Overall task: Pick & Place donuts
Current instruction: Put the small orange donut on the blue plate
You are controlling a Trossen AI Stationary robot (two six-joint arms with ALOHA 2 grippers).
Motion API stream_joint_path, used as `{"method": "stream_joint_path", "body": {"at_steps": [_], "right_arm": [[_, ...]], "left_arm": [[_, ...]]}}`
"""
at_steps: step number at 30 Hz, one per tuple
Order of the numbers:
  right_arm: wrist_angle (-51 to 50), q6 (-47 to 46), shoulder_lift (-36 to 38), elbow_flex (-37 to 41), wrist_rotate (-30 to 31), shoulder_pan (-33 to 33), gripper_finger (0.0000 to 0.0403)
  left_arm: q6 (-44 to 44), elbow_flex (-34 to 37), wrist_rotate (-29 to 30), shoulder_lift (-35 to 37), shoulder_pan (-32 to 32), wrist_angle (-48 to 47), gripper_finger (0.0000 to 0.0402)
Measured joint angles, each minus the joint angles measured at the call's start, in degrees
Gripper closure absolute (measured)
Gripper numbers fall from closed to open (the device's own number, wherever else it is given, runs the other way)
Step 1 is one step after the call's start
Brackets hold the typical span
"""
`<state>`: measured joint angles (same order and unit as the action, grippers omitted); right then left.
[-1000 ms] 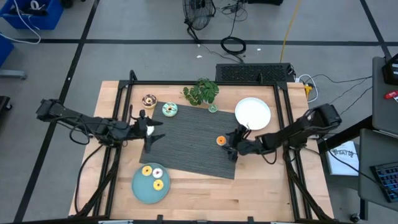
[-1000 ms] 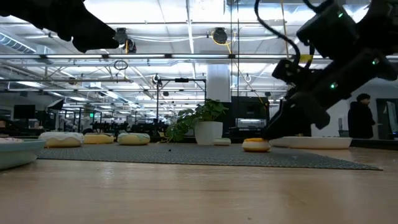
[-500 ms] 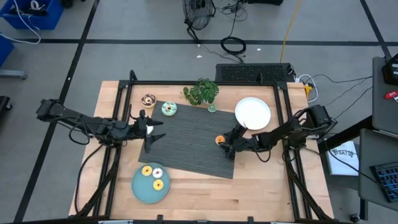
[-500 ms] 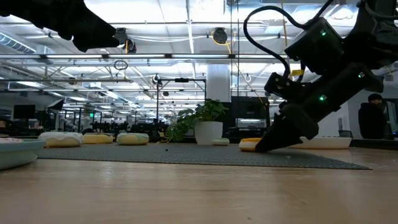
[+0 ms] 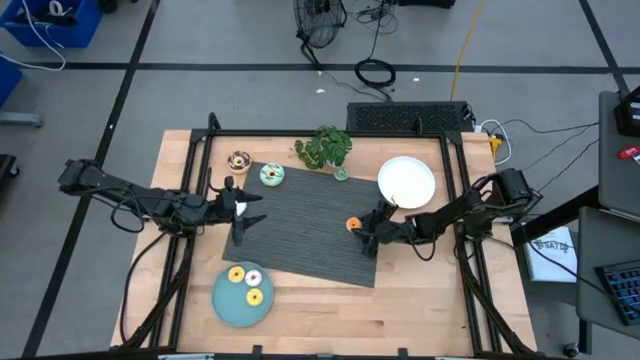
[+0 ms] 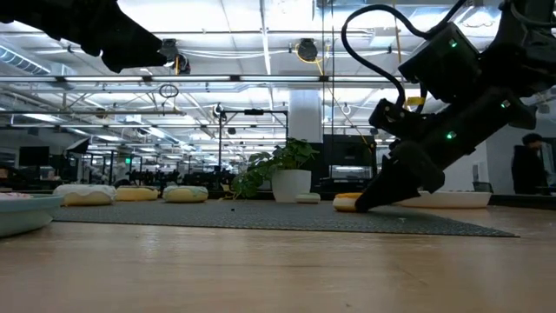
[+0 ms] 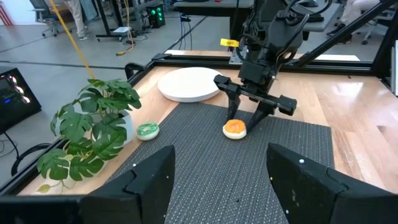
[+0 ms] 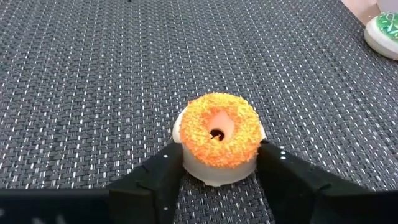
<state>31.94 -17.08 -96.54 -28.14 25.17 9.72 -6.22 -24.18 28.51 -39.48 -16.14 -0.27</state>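
An orange-iced donut (image 8: 219,137) sits flat on the dark woven mat (image 5: 300,235), right of the mat's middle. My right gripper (image 8: 217,171) is down at the mat and shut on it; the high view shows that gripper (image 5: 361,228) just right of the donut (image 5: 353,225). My left gripper (image 5: 245,212) hovers open over the mat's left edge and holds nothing. A teal-iced donut (image 5: 272,176) lies on the mat's far left corner. A brown one (image 5: 239,161) lies on the wood beside it. My right gripper pinches the orange donut by the two opposite sides of its white base (image 8: 186,163), one finger (image 8: 163,174) on each side. The fingers slant down from the table's right. The donut lies flat on the mat, icing up.
A teal plate (image 5: 228,305) at the near left holds three donuts. A white plate (image 5: 407,182) lies at the far right. A potted plant (image 5: 323,148) stands at the far edge, with a small green donut (image 5: 342,174) beside it. A person stands in the room beyond.
My right gripper has come down and toward the table's left, onto the orange donut, and its fingers have drawn in against the donut's sides. The donut has stayed in place on the mat.
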Motion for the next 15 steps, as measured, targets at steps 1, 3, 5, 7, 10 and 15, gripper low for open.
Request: {"method": "stream_joint_path", "body": {"at_steps": [1,3,5,7,10,15], "right_arm": [[-0.01,0.00,0.08,0.00,0.00,0.00,0.0224],[0.10,-0.01,0.40,0.00,-0.02,0.00,0.0241],[1.05,0.04,0.38,0.01,-0.02,0.11,0.0254],[3.14,1.16,0.38,0.02,-0.39,0.18,0.0264],[7.32,4.26,0.40,0.02,-3.77,0.28,0.0272],[14.78,8.54,0.40,0.02,-5.90,1.31,0.0272]], "left_arm": [[0.00,0.00,0.00,0.00,0.00,0.00,0.0149],[-0.04,0.00,-0.04,0.00,0.00,-0.06,0.0149],[-0.48,0.00,-1.65,-0.30,0.00,-0.65,0.0149],[0.20,0.00,-5.03,-1.77,0.00,-0.63,0.0149],[1.73,0.02,-7.70,-6.28,-0.04,1.82,0.0149],[3.52,0.02,-5.52,-17.49,0.42,13.78,0.0149]]}}
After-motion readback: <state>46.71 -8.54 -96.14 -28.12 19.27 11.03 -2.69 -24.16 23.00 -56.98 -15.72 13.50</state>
